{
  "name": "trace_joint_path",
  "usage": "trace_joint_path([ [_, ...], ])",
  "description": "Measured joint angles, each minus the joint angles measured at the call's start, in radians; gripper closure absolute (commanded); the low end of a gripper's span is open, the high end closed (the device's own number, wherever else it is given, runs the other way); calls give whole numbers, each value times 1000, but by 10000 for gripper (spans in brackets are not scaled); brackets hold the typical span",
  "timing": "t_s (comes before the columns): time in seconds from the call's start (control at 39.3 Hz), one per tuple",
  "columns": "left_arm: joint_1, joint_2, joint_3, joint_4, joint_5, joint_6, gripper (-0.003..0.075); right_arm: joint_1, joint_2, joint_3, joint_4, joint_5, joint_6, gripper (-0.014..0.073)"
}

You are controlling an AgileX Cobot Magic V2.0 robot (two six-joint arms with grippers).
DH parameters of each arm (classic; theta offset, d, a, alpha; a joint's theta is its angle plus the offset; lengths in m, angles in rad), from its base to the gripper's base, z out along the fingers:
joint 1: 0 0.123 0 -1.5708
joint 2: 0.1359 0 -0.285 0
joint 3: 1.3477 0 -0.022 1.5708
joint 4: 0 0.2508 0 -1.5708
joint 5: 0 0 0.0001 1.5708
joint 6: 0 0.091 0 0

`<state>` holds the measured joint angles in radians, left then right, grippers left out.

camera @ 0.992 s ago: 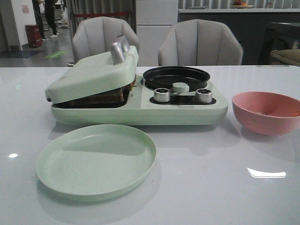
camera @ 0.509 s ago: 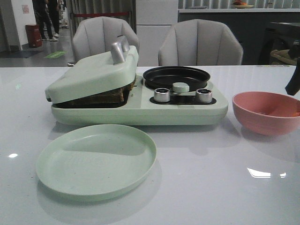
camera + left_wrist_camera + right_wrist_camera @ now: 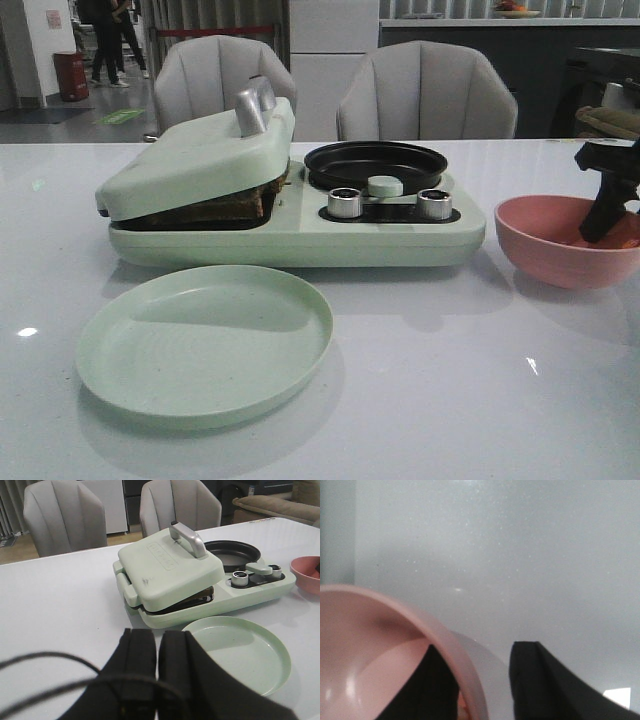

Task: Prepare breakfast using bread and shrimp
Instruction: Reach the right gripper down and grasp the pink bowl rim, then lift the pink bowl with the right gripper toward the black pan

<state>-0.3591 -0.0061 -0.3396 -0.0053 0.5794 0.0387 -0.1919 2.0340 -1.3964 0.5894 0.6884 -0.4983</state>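
White tabletop is carrying everything: bread (image 3: 225, 208) is sitting inside the sandwich press (image 3: 200, 160); left gripper (image 3: 156, 666) is resting clenched; right gripper (image 3: 482, 680), parted, is straddling the pink bowl (image 3: 560, 240) rim, shrimp (image 3: 628, 241) probably just beside one finger; it should be closing gently.

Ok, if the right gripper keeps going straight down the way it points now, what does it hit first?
Most likely the rim of the pink bowl: the right gripper is open and straddles it, one finger inside, one outside. Depth is unclear.

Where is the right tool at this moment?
Front view, far right: the right tool dips into the pink bowl, its fingers straddling the rim, right of the sandwich maker.
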Motion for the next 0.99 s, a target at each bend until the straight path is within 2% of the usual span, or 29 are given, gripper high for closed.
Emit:
trace_joint_path([
  [0.1, 0, 0, 0, 0, 0, 0, 606, 0, 4, -9, 12, -2, 0, 414],
  [0.28, 0, 0, 0, 0, 0, 0, 606, 0, 8, -10, 17, -9, 0, 418],
  [0.41, 0, 0, 0, 0, 0, 0, 606, 0, 10, -11, 17, -9, 0, 461],
  [0.76, 0, 0, 0, 0, 0, 0, 606, -2, 10, -15, 36, 15, -2, 460],
  [0.99, 0, 0, 0, 0, 0, 0, 606, -2, 10, -120, 58, 102, 0, 460],
])
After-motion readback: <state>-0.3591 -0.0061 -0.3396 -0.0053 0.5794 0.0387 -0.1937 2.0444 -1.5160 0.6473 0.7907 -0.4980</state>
